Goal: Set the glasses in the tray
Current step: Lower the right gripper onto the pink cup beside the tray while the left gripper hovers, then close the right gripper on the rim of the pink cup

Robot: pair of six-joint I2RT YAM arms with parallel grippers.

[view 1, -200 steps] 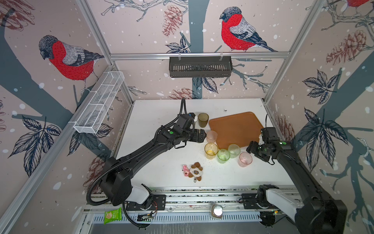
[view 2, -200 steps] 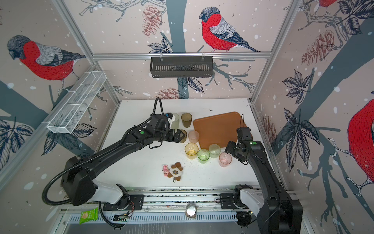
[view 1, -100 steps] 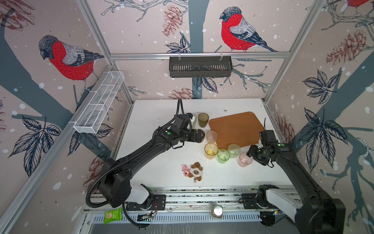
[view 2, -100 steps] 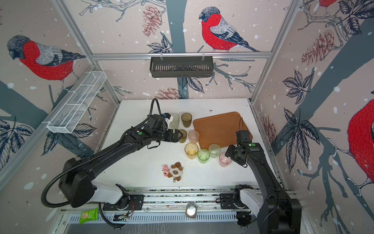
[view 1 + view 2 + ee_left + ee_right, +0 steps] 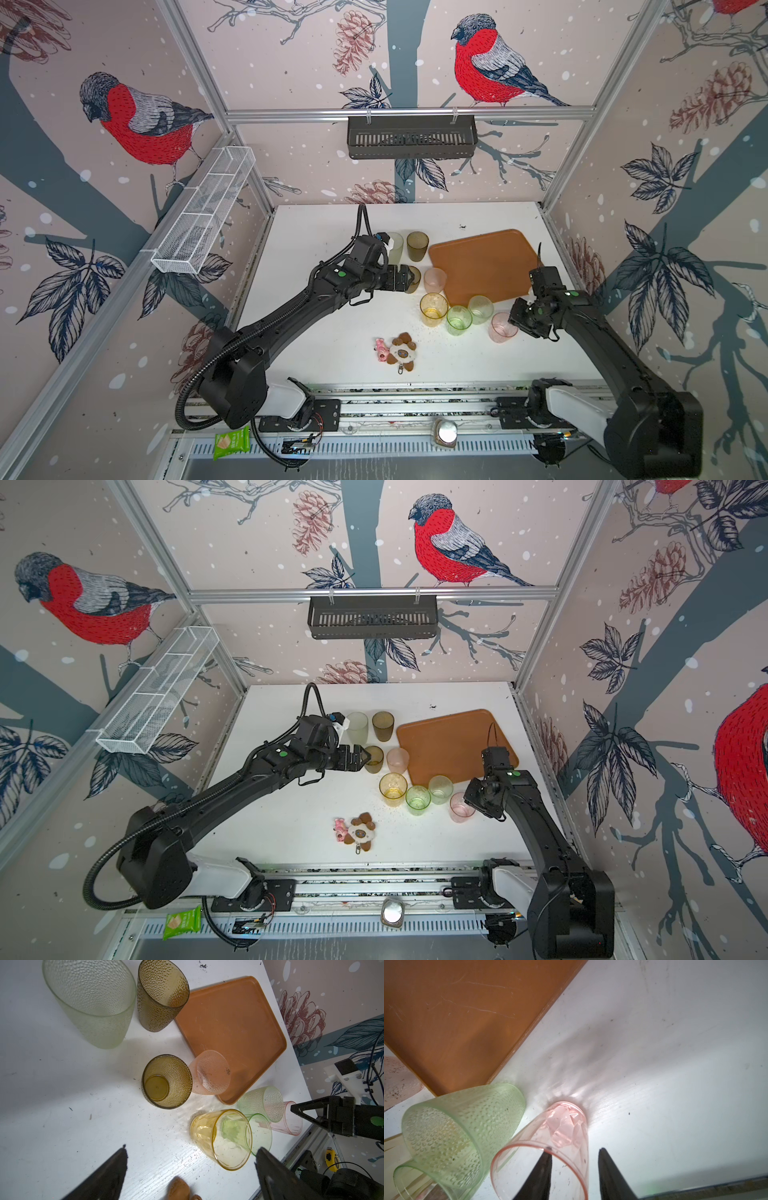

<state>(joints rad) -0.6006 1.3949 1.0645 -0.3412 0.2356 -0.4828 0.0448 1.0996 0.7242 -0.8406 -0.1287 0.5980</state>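
The faceted pink glass (image 5: 564, 1126), upright on the worktop (image 5: 654, 1064) near the scratched orange tray (image 5: 456, 1012), is straddled at its rim by the parted right pincer (image 5: 574, 1150); the left pincer (image 5: 192, 1146) is spread wide open.

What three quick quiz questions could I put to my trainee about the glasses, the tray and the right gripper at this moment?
1. True or false: at least one glass already stands in the tray.
2. The fingers of the right gripper straddle the wall of which one? A) yellow glass B) smooth pink glass C) dark brown glass
3. How many glasses stand on the table in a top view?

Key: 1 false, the tray is bare. 2 B, one finger inside the rim, one outside. 3 eight.
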